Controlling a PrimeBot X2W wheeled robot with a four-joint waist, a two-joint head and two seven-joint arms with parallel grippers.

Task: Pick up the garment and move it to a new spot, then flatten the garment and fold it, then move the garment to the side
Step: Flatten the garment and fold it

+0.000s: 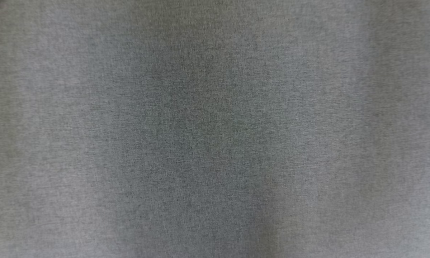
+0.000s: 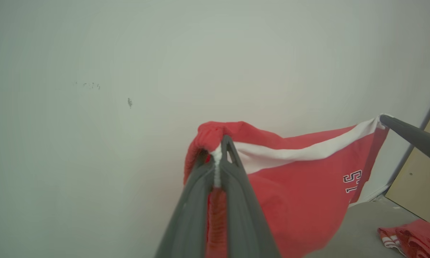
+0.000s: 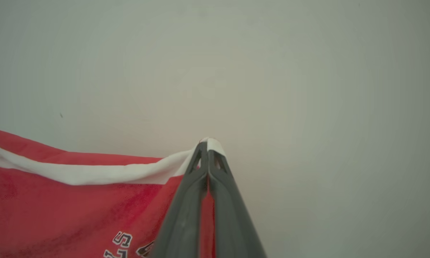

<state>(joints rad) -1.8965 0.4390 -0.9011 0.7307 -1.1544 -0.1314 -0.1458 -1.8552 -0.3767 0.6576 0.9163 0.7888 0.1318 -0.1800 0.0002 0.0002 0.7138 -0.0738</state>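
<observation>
The left gripper (image 2: 220, 150) and right gripper (image 3: 207, 145) each clench the white band (image 2: 308, 152) of the red garment (image 2: 301, 186), hung aloft between them before the pale wall (image 2: 164, 53); such thin edge bites may slip and drop a corner.

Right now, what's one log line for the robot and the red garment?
left gripper: shut on garment | right gripper: shut on garment | garment: lifted, hanging between both | fold: not yet

Soft, even light. Head view is dim and blurred — grey fabric (image 1: 93, 107) darkest at centre, faint bands toward 6 o'clock. Wrist views brighter — corners dim, wall (image 2: 93, 53) hazy.
</observation>
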